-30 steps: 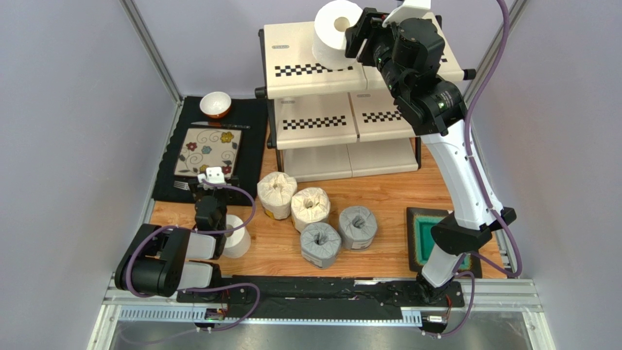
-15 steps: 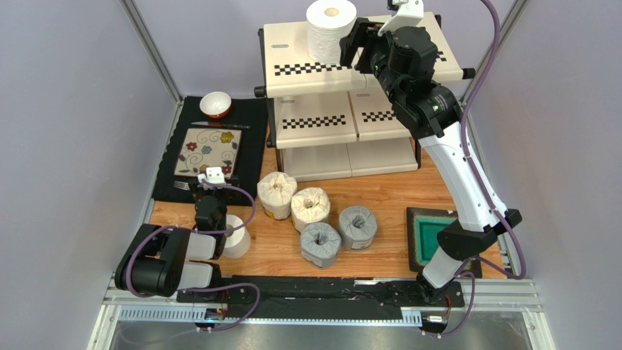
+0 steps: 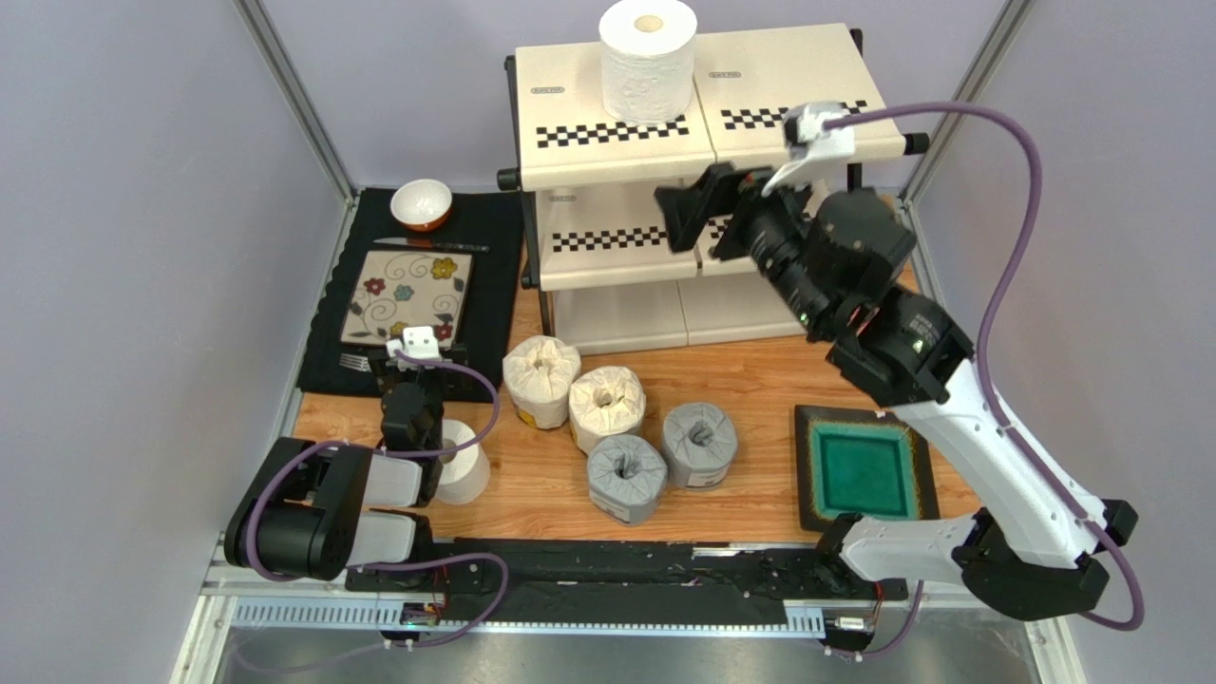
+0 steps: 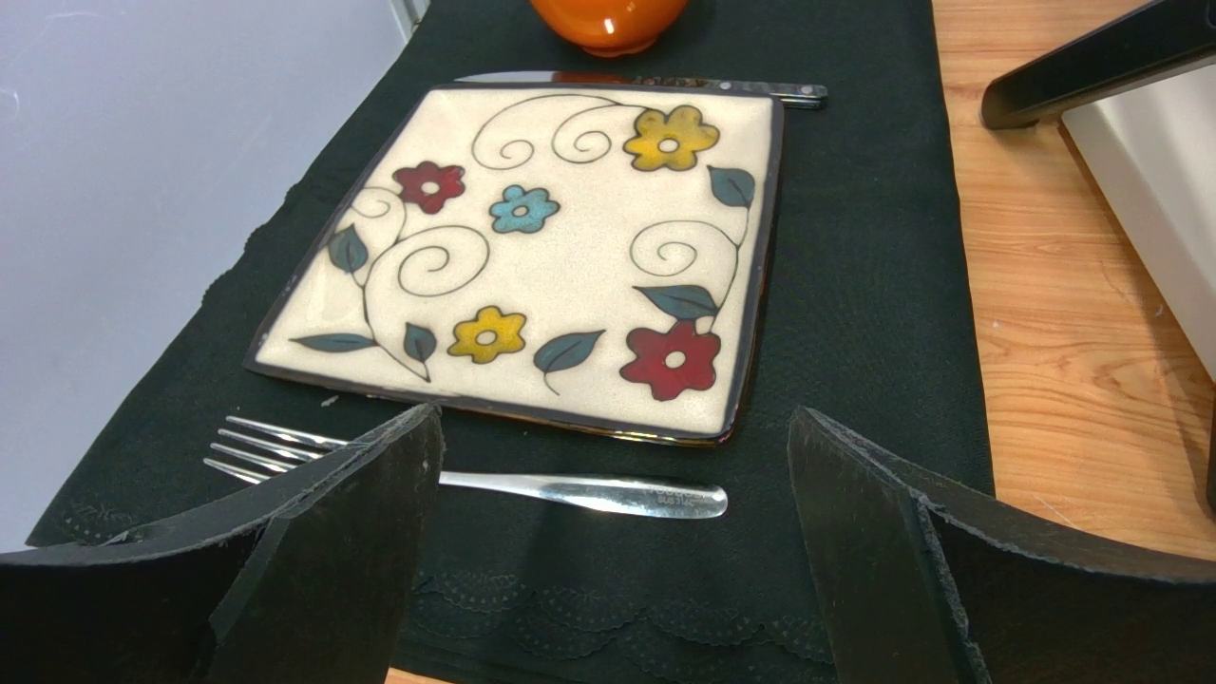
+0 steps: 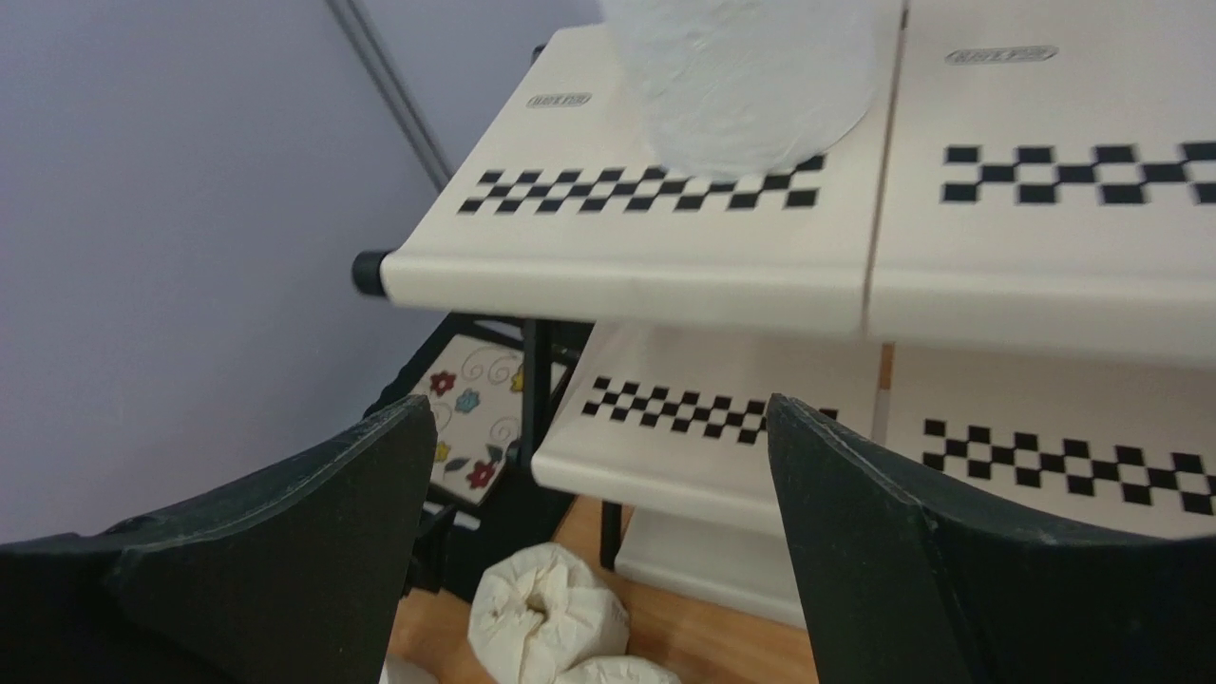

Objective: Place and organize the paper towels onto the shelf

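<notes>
Your left gripper (image 4: 614,428) and right gripper (image 5: 600,413) gape empty; rolls (image 3: 627,478) look light and squashy, so pinch gently across the sides.

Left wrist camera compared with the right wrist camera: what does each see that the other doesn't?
Only the left wrist view shows the fork, the knife and the orange bowl. Only the right wrist view shows the white roll standing on the shelf's top tier, and a cream-wrapped roll lower down. Both show the flowered plate, and each shows its own open, empty claw: the left claw, the right claw.
</notes>
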Controlling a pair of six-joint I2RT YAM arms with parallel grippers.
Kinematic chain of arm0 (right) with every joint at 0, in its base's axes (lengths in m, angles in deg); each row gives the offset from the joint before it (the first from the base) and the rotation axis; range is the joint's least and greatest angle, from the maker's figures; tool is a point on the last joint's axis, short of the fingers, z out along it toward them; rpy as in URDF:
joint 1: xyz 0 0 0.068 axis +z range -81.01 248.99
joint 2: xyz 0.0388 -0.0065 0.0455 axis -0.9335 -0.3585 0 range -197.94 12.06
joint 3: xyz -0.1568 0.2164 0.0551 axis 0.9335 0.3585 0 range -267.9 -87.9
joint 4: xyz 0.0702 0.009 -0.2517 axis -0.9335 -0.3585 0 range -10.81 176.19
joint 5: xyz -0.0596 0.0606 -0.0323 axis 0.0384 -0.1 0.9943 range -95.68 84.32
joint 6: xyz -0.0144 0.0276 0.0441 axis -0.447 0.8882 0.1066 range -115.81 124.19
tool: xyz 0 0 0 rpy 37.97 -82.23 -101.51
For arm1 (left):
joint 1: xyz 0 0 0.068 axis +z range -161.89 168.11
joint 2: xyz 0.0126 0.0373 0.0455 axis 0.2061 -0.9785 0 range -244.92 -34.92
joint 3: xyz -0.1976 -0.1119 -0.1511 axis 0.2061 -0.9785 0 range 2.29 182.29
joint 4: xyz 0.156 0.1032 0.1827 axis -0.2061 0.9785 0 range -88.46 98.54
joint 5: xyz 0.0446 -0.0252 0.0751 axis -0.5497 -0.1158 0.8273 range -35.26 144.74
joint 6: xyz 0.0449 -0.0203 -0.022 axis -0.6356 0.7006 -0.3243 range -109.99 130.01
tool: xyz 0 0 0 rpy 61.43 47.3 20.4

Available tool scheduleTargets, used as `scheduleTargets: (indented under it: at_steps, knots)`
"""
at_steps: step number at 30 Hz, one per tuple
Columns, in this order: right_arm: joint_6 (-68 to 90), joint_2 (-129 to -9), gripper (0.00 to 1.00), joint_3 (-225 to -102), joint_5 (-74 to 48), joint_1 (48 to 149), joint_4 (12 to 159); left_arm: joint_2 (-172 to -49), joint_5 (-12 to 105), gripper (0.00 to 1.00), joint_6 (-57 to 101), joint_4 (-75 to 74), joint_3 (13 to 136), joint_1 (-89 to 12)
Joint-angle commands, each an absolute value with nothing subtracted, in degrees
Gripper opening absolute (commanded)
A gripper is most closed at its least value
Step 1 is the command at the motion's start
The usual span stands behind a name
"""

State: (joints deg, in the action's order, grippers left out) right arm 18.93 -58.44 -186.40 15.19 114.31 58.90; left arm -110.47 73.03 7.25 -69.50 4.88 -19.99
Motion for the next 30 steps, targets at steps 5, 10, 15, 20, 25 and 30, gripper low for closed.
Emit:
scheduleTargets:
  at_steps: [5, 10, 15, 20, 25, 30]
  knots:
    - [18.4, -58.8, 0.9, -171.1, 23.7, 134.7, 61.8, -109.8, 72.2, 0.99, 7.6, -71.2, -9.9, -19.5]
    - [25.9, -63.9, 0.89, -166.0, 22.4, 140.3, 62.7, -109.8, 72.2, 0.99, 7.6, -71.2, -9.8, -19.5]
    - [31.2, -70.5, 0.87, -165.2, 22.2, 142.4, 64.4, -109.8, 72.3, 0.99, 7.6, -71.4, -10.0, -19.5]
    - [38.0, -73.9, 0.85, -162.6, 19.6, 142.4, 66.7, -109.8, 72.3, 0.99, 7.6, -71.5, -10.0, -19.5]
    - [41.4, -77.0, 0.84, -160.7, 12.4, 142.4, 71.9, -109.8, 72.8, 0.99, 7.9, -71.6, -10.0, -19.5]
    - [42.5, -79.3, 0.83, -160.2, 7.9, 142.4, 75.0, -109.5, 73.9, 0.99, 8.5, -71.8, -10.4, -19.5]
